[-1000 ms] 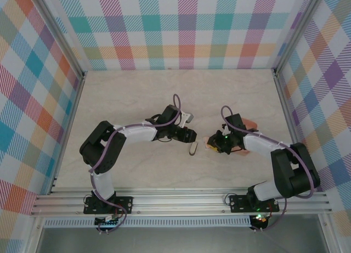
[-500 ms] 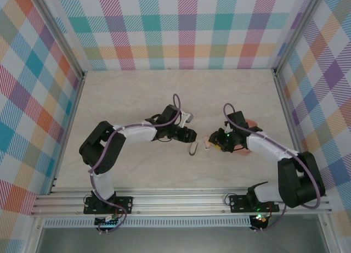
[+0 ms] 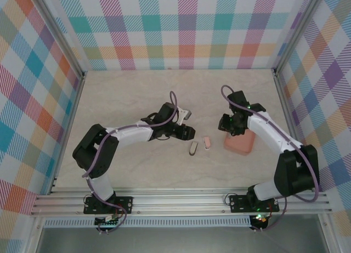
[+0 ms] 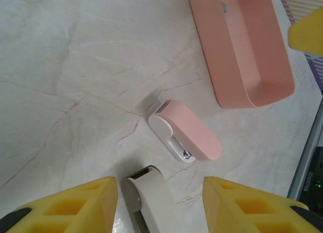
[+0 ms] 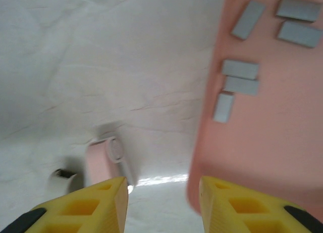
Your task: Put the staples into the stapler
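The small stapler [image 3: 207,142] with a pink top and white base lies on the table, apart from both grippers; it is also in the left wrist view [image 4: 186,131] and the right wrist view [image 5: 98,163]. A white piece [image 3: 193,148] with a dark slot lies beside it, between the fingers of my open left gripper [image 4: 160,207], closer to the left finger. Several grey staples [image 5: 240,70] lie in the salmon tray [image 3: 240,145]. My right gripper [image 3: 227,124] hovers open and empty over the tray's left rim [image 5: 199,157].
The tray [image 4: 262,89] sits just right of the stapler. Plaid walls and metal rails enclose the table on three sides. Bare marbled tabletop stretches behind and to the left of the arms.
My right gripper has opened, left the pink stapler on the table and drawn back toward the tray, uncovering it. The left arm has barely shifted.
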Tool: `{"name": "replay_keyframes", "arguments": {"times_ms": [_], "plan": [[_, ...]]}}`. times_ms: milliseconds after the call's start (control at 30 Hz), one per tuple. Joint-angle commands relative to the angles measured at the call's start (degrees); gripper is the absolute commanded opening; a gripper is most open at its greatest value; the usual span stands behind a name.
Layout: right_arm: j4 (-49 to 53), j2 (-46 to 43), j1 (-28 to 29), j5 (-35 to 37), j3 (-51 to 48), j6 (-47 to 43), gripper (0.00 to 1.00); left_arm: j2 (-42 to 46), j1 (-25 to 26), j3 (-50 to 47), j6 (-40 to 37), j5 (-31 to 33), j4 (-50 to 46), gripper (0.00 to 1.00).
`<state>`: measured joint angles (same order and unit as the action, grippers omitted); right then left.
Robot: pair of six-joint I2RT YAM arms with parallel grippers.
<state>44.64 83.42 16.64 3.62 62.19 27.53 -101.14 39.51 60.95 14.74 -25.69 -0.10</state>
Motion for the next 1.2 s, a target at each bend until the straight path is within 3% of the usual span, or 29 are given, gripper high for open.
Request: {"name": "replay_keyframes", "arguments": {"times_ms": [0,500,833,1167], "plan": [[2.8,2.5,-1.8,3.3,1.0,-5.5,0.42,2.5,-1.0,-1.4,-1.5,1.2,-1.4,0.49],[-7.3,13.7,-3.3,-1.1,2.5,-12.9,0.33,4.5,-3.2,-5.3,0.0,1.4,1.0,0.49],[-10.1,15.6,-3.3,-5.9,3.3,-17.0,0.18,5.4,-5.2,-5.9,-0.4,1.6,0.5,0.49],[-12.0,17.8,-3.0,-10.7,5.9,-24.5,0.13,6.8,-7.5,-6.5,-0.5,1.8,0.3,0.49]]}}
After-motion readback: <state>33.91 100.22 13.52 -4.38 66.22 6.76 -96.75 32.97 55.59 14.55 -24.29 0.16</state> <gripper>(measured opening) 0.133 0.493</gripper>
